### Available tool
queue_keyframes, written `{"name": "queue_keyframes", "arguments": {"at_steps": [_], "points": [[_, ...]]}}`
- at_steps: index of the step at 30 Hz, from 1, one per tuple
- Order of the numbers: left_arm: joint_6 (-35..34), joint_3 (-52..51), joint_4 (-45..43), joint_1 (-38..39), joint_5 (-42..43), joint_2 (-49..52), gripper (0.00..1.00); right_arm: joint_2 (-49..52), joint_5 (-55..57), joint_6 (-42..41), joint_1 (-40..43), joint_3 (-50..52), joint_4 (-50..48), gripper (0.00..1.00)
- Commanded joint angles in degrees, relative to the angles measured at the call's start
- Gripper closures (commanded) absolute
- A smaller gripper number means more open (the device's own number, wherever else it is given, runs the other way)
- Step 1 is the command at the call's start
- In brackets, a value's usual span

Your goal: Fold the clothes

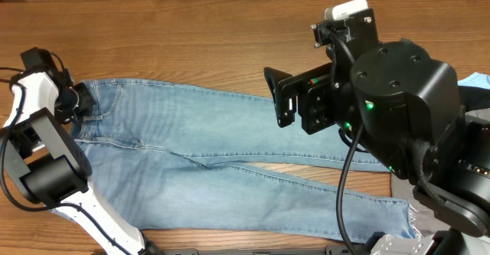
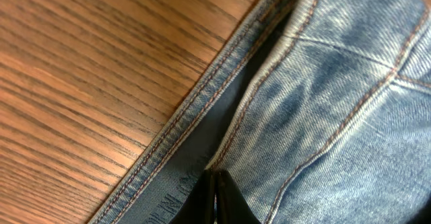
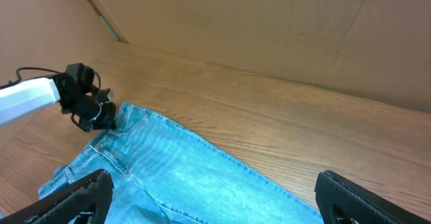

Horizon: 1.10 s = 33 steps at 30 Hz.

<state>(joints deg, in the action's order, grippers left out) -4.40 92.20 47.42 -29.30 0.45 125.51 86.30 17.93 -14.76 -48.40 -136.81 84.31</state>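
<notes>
Now, left claw (image 1: pixel 75 102) clenched at the waistband of jeans (image 1: pixel 230 152), seemingly pinching the edge. Jeans lie flat on table (image 1: pixel 191 40), long axis running from left claw toward right claw (image 1: pixel 285 98). Right claw released, hovering high near jeans' far edge, holding nothing. I judge right arm nearer hems. Other garments (image 1: pixel 476 83) beyond right arm, not in way.

The jeans (image 1: pixel 199 125) are washed denim cloth, twill-ribbed with orange stitching — the worktop (image 1: pixel 191 40) is smooth, matt grained wood.
</notes>
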Motion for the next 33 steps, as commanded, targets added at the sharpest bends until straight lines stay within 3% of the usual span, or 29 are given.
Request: {"name": "queue_keyframes", "arguments": {"at_steps": [1,8,13,18,25,33], "points": [[-3.80,-2.51,0.09,-2.34,-5.20,7.34,0.96,-0.02,0.04,-0.31,0.22,-0.83,-0.17,0.00],[-5.11,1.97,3.58,-6.95,-4.37,4.02,0.96,1.44,0.04,-2.99,3.50,-0.83,-0.15,0.00],[-5.05,7.54,7.74,-10.25,2.05,-0.28,0.96,3.50,-0.26,-10.54,12.20,-0.83,1.73,0.00],[-4.63,10.62,9.40,-11.56,7.91,-7.10,0.96,6.29,-6.43,-12.50,21.84,-0.79,4.35,0.00],[-3.06,10.69,10.47,-10.27,13.27,-19.23,0.73,10.88,-12.37,-12.48,32.98,-0.79,6.84,0.00],[-1.22,10.71,17.05,-6.80,19.15,-33.27,0.66,18.43,-14.84,-10.29,42.99,0.15,11.21,0.02]]}}
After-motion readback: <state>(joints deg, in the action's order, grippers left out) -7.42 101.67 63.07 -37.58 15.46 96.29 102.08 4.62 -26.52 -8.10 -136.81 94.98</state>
